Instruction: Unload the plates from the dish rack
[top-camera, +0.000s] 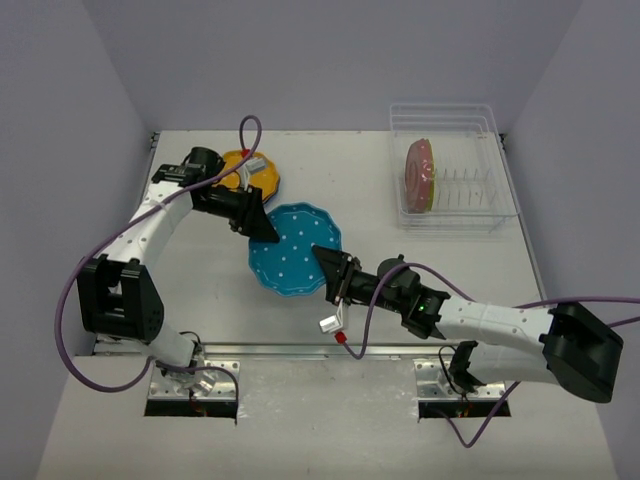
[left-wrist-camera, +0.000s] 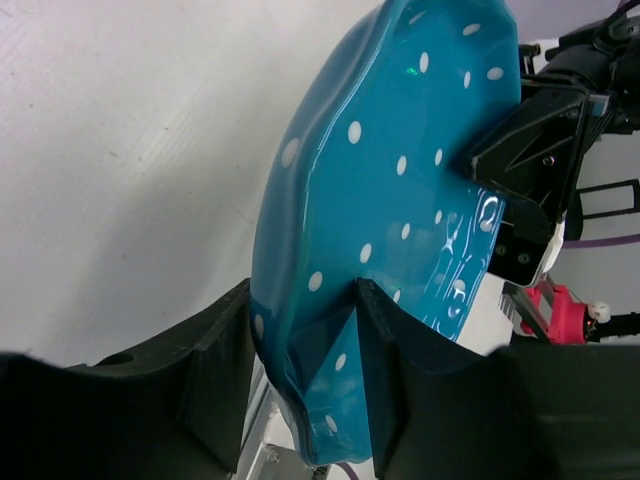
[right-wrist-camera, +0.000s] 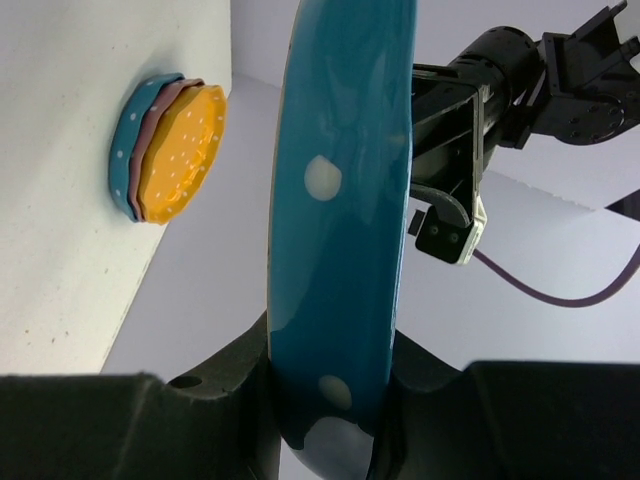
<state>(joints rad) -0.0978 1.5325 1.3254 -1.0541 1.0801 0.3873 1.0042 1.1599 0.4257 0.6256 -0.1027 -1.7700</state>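
Note:
A blue dotted plate (top-camera: 295, 250) hangs above the table's middle, held by my right gripper. My left gripper (top-camera: 262, 225) is closing on its upper-left rim; the left wrist view shows the rim (left-wrist-camera: 390, 170) between my fingers (left-wrist-camera: 300, 370). My right gripper (top-camera: 328, 265) is shut on its lower-right rim; the right wrist view shows the plate edge-on (right-wrist-camera: 345, 200) between my fingers (right-wrist-camera: 335, 400). The clear dish rack (top-camera: 470, 205) at the back right holds a pink plate (top-camera: 418, 170) standing upright, with a yellow-green one close against it.
A stack of plates with an orange-yellow one on top (top-camera: 258, 172) lies at the back left, under the left arm. In the right wrist view the stack (right-wrist-camera: 170, 150) shows blue, pink and orange layers. Purple cables loop over both arms.

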